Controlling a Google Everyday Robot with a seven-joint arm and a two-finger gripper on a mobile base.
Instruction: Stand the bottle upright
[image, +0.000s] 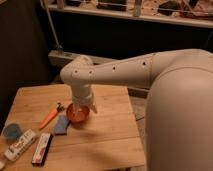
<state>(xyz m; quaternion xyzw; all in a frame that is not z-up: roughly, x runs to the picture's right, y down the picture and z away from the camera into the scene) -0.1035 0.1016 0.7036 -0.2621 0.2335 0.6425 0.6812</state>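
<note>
The bottle (20, 145) is white with red-orange print and lies on its side near the front left corner of the wooden table (110, 135). My white arm reaches in from the right and its wrist points down over an orange bowl (78, 115) at the table's middle. My gripper (80, 106) hangs at the end of the wrist high above the bowl, well to the right of and behind the bottle.
A flat black-edged pack (42, 148) lies right of the bottle. A small blue cup (11, 131) stands behind the bottle at the left edge. An orange carrot (50, 116) and a blue cloth (61, 125) lie left of the bowl. A light grey railing (125, 15) runs behind the table.
</note>
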